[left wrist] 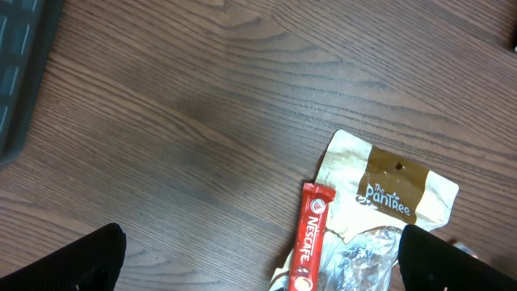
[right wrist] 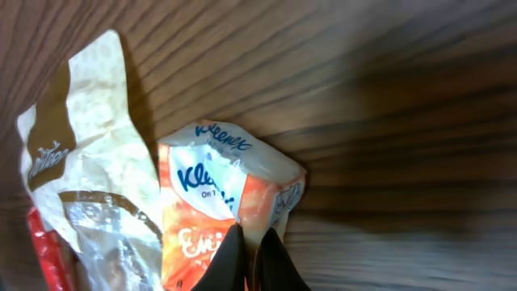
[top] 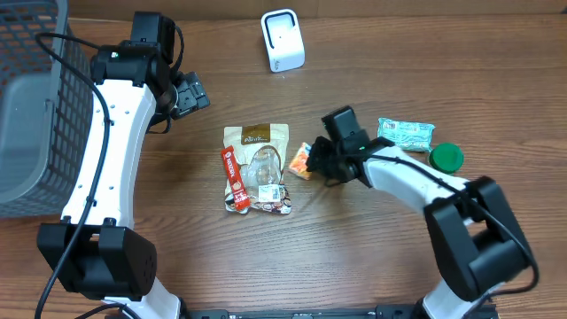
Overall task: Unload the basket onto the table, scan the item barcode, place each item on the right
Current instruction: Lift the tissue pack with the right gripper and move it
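The right gripper (right wrist: 252, 245) is gripping the orange and white tissue pack (right wrist: 212, 187). Its two fingers are closed on a thin fold at the edge of the wrapper. The pack is lying on the table (top: 461, 62) near the middle, just beside the right edge of the snack bag (top: 260, 164).

The hold is taking only a little plastic, so I think the lift is asking for a slow, straight rise, with attention to whether the wrapper is slipping out. After that, the pack is needing a path over open wood up to the white scanner (top: 283, 40), which is standing well apart at the far side. The barcode is not showing on the faces in view. Possibly it is underneath, so the pack may be needing a turn in front of the scanner window.

The left gripper (top: 192, 95) is hanging wide open and empty above bare wood, near the top of the snack bag. A red coffee stick (left wrist: 308, 237) is lying along the left side of that bag and touching it. On the right, a green packet (top: 407, 133) and a green round thing (top: 446, 158) are sitting behind the right arm. A grey basket (top: 35, 106) is standing at the left edge. Nothing is blocking the way to the scanner, I think.
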